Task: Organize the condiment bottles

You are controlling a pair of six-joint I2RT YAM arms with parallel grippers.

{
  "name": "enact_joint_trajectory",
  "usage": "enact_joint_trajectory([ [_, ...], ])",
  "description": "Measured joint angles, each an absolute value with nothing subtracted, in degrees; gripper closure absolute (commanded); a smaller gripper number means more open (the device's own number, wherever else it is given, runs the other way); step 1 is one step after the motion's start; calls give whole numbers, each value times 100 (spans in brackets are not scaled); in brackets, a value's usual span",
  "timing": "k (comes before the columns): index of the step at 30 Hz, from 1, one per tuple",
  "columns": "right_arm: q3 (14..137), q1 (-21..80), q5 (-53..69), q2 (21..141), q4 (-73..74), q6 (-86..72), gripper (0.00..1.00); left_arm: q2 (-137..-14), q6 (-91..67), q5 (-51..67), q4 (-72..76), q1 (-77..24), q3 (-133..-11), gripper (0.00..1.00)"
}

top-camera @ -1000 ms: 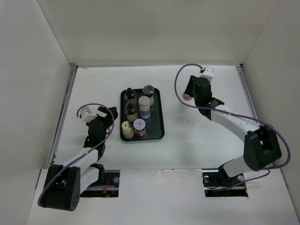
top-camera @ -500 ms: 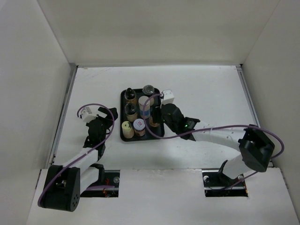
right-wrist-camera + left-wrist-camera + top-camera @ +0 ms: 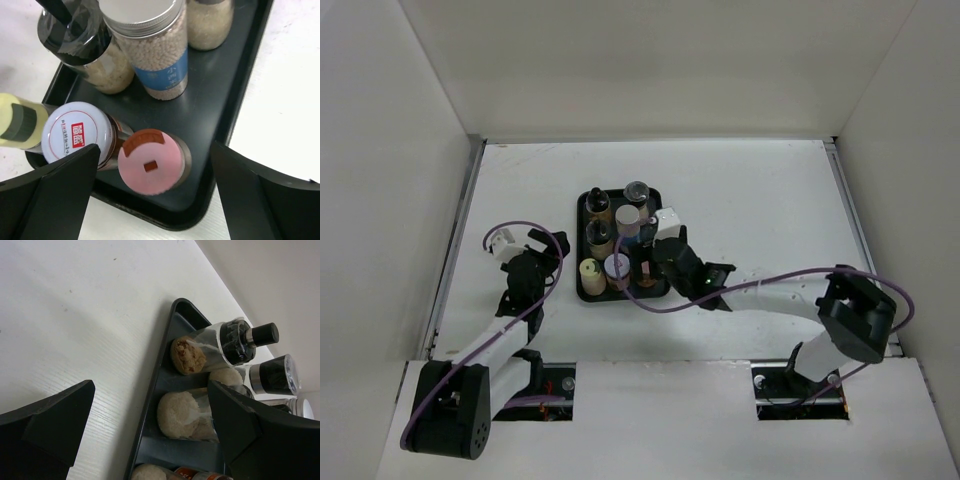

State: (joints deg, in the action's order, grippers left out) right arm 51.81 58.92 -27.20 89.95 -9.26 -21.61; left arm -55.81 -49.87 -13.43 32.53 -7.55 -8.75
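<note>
1. I find the right gripper (image 3: 155, 155) above the near right corner of the black tray (image 3: 225, 85). Its jaws are spread wide and grip nothing.
2. The pink-capped jar (image 3: 150, 162) stands upright in the tray between the fingers and appears clear of both. It is just beside the white-capped jar (image 3: 75, 131).
3. Every one of the condiment bottles (image 3: 628, 222) I can see stands inside the tray, near the middle of the table (image 3: 770, 200).
4. The left gripper (image 3: 150, 390) sits left of the tray, facing it, with its jaws apart and empty.
</note>
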Motion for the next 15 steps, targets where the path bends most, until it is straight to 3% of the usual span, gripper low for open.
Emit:
enact_joint_trajectory([
  [7, 4646, 5833, -3148, 7800, -1151, -2053, 0, -5522, -4956, -1396, 3020, -766, -1007, 0],
  [15, 3330, 5083, -3854, 6429, -2071, -2152, 0, -5253, -4856, -1470, 2613, -753, -1269, 0],
])
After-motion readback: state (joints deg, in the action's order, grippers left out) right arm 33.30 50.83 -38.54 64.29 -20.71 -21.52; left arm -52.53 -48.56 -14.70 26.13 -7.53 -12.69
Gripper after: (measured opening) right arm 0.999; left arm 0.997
